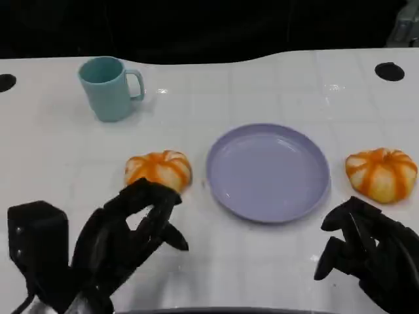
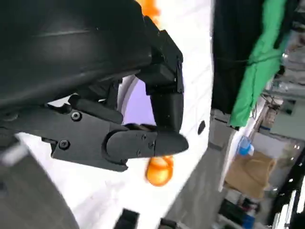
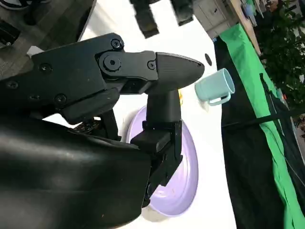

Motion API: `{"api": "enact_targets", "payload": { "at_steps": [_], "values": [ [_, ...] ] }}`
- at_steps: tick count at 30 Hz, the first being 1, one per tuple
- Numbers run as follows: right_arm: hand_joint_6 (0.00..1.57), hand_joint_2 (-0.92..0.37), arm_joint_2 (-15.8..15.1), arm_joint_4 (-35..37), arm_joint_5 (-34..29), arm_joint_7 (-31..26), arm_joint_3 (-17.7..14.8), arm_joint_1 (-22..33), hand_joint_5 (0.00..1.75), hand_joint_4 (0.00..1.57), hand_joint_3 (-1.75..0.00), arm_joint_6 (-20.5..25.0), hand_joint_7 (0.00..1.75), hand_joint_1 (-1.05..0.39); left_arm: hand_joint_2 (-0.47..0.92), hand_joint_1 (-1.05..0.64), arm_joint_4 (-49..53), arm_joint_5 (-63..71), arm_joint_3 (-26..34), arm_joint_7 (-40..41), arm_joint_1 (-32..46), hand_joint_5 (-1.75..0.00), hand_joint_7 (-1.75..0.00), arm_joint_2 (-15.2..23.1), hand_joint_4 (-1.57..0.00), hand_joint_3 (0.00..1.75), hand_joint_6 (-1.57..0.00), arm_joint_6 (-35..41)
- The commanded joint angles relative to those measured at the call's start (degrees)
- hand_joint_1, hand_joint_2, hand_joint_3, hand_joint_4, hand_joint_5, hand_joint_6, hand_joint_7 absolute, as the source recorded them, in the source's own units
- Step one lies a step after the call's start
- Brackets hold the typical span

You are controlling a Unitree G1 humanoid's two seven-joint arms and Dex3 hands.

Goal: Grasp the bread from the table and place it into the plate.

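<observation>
Two round buns with orange stripes lie on the white counter. The left bun (image 1: pixel 158 169) sits just beside the left rim of the lilac plate (image 1: pixel 268 172), in the middle of the counter; the right bun (image 1: pixel 382 173) lies nearer the counter's right edge, a little apart from the plate's right rim. Both are domed and round, with no clear long axis; their stripes fan out from the top. No writing or label can be read on any of them.

The plate holds nothing. A teal mug (image 1: pixel 108 87) stands upright toward the far left corner, handle turned toward the right. Two dark round holes sit near the far edge, one by the left corner (image 1: pixel 6 82) and one by the right corner (image 1: pixel 389 71).

The counter is glossy white with faint grid lines and glints of light. Beyond its far edge hangs a black cloth, and the wrist views show a green cloth (image 3: pixel 267 119) behind that, with room clutter further off.

The left robot hand (image 1: pixel 134 226) hovers near the front edge, fingers spread and empty, fingertips just short of the left bun. The right robot hand (image 1: pixel 360 252) is near the front right corner, fingers apart, holding nothing.
</observation>
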Motion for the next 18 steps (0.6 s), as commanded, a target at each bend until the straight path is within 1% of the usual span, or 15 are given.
{"api": "enact_targets", "payload": {
  "at_steps": [1, 4, 6, 8, 9, 10, 12, 13, 16, 18],
  "values": [
    [0.5, -0.92, -0.2, 0.0, 0.2, -0.2, -0.5, -0.1, 1.75, 0.62, -0.44, -0.4, 1.6, -0.44, 0.92, -0.52, 0.3, 11.3, -3.5, 1.2, -2.3, -1.12, -0.57, 5.2, -0.39, 0.11, -0.49, -5.8],
    [0.49, -0.92, -0.2, 0.1, 0.3, -0.1, -0.5, -0.3, 1.75, 0.61, -0.44, -0.3, 1.61, -0.44, 0.92, -0.5, -1.7, 20.9, -6.4, 3.1, -3.6, -0.97, -0.28, 8.6, -0.29, 0.06, -0.54, -6.5],
    [0.49, -0.92, -0.4, 0.3, 0.2, 0.1, -0.5, -0.4, 1.75, 0.61, -0.44, -0.4, 1.61, -0.44, 0.92, -0.48, -3.2, 26.8, -8.3, 3.8, -4.5, -0.98, -0.18, 10.7, -0.2, 0.04, -0.52, -5.9],
    [0.48, -0.92, -0.4, 0.3, 0.2, 0.1, -0.5, -0.5, 1.75, 0.6, -0.44, -0.4, 1.61, -0.44, 0.92, -0.47, -3.8, 29.1, -8.9, 3.9, -4.7, -0.99, -0.14, 11.1, -0.16, 0.03, -0.51, -5.5],
    [0.48, -0.92, -0.4, 0.3, 0.2, 0.1, -0.5, -0.5, 1.75, 0.6, -0.44, -0.3, 1.61, -0.44, 0.92, -0.47, -3.3, 32.7, -9.9, 4.5, -5.7, -0.99, -0.13, 12.4, -0.15, 0.03, -0.51, -5.9],
    [0.48, -0.92, -0.5, 0.3, 0.1, 0.0, -0.5, -0.5, 1.75, 0.61, -0.44, -0.3, 1.62, -0.44, 0.91, -0.5, -3.0, 35.5, -10.7, 5.0, -6.4, -0.85, -0.08, 13.3, -0.14, 0.01, -0.47, -6.3],
    [0.48, -0.92, -0.5, 0.4, 0.1, 0.1, -0.5, -0.6, 1.75, 0.61, -0.43, -0.3, 1.62, -0.44, 0.91, -0.52, -1.8, 40.9, -12.2, 5.7, -8.4, -0.75, -0.04, 15.2, -0.15, 0.0, -0.46, -7.2],
    [0.48, -0.92, -0.5, 0.4, 0.1, 0.1, -0.5, -0.6, 1.75, 0.61, -0.43, -0.4, 1.62, -0.44, 0.89, -0.5, -1.2, 42.9, -12.7, 5.9, -9.3, -0.65, -0.02, 15.9, -0.15, 0.0, -0.43, -7.6],
    [0.47, -0.92, -0.7, 0.6, -0.2, 0.2, -0.3, -0.5, 1.75, 0.6, -0.44, -0.8, 1.62, -0.44, 0.85, -0.47, 1.5, 48.8, -14.4, 7.3, -12.4, -0.56, 0.0, 17.6, -0.16, 0.0, -0.41, -9.7],
    [0.47, -0.92, -0.6, 0.5, -0.3, 0.2, -0.3, -0.4, 1.75, 0.6, -0.44, -0.9, 1.62, -0.44, 0.83, -0.45, 3.1, 52.8, -15.9, 7.2, -14.8, -0.53, 0.0, 18.6, -0.12, 0.0, -0.39, -9.6]
  ]
}}
